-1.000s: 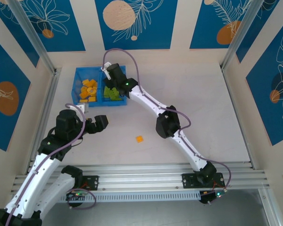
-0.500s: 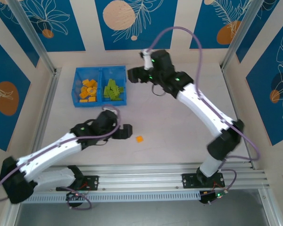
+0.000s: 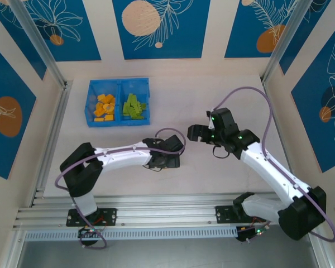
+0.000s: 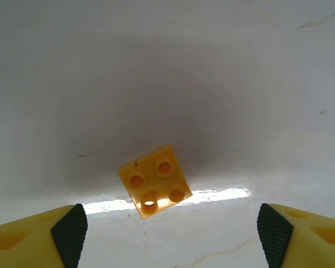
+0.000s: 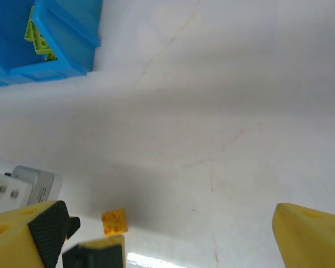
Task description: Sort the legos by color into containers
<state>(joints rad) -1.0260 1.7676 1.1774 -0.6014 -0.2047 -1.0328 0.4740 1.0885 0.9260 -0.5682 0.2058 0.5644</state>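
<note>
Currently, the bin (image 3: 119,82) holds orange legos (image 3: 103,106) left, green legos (image 3: 135,106) right. The left gripper (image 4: 167,229), spread wide and empty, hovers over one stray orange lego (image 4: 155,181) on the table (image 3: 223,100). The right gripper (image 5: 167,231) hangs open, empty.

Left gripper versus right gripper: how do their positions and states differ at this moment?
The left gripper sits low over the loose orange-yellow brick, which lies centred ahead of its spread fingers; the right gripper hangs off to that brick's side, over bare table. The left gripper points right; the right gripper points left. Both are open and empty.
</note>
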